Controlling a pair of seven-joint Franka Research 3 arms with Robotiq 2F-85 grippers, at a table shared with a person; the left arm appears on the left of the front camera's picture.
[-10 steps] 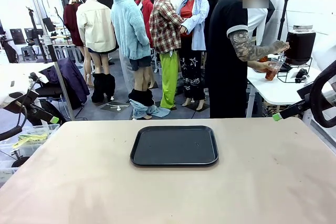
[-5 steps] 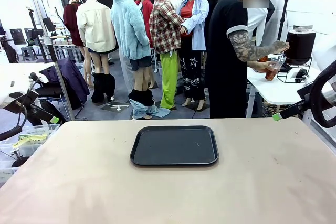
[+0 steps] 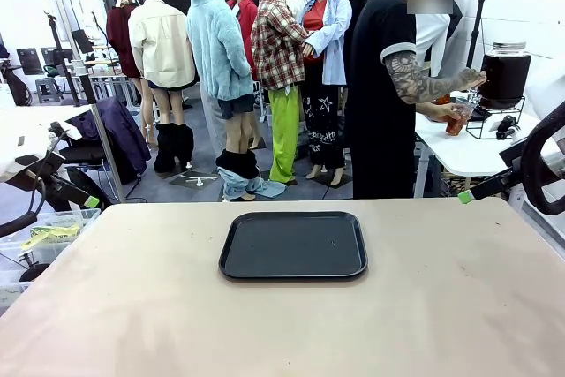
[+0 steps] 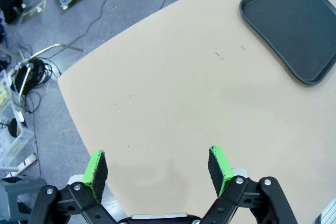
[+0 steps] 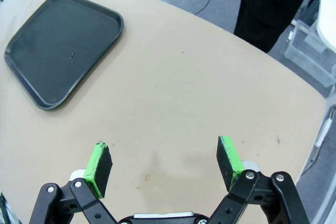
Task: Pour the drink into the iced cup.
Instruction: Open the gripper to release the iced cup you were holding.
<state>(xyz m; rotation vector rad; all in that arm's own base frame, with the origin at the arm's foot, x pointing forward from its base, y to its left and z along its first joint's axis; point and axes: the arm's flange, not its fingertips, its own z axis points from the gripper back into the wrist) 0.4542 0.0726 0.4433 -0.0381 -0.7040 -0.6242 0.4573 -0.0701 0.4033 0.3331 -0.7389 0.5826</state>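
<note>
At a white side table at the far right, a person holds a clear cup (image 3: 456, 120) of amber-brown drink under the tap of a dark dispenser jar (image 3: 505, 75). The cup is too small to tell whether it holds ice. A black tray (image 3: 293, 245) lies bare in the middle of the beige table (image 3: 282, 324). My left gripper (image 4: 157, 169) hovers open over the table's left corner, with the tray (image 4: 294, 24) ahead to its right. My right gripper (image 5: 164, 163) hovers open over the table's right part, the tray (image 5: 58, 51) ahead to its left. Nothing is between either pair of fingers.
The right arm's dark cable loop (image 3: 538, 169) and one green fingertip (image 3: 465, 197) show at the table's right edge. A green fingertip (image 3: 92, 202) shows at the left edge. Bins and cables lie on the floor (image 4: 21, 77) beside the table. The person's dark trousers (image 5: 273, 3) stand beyond the far edge.
</note>
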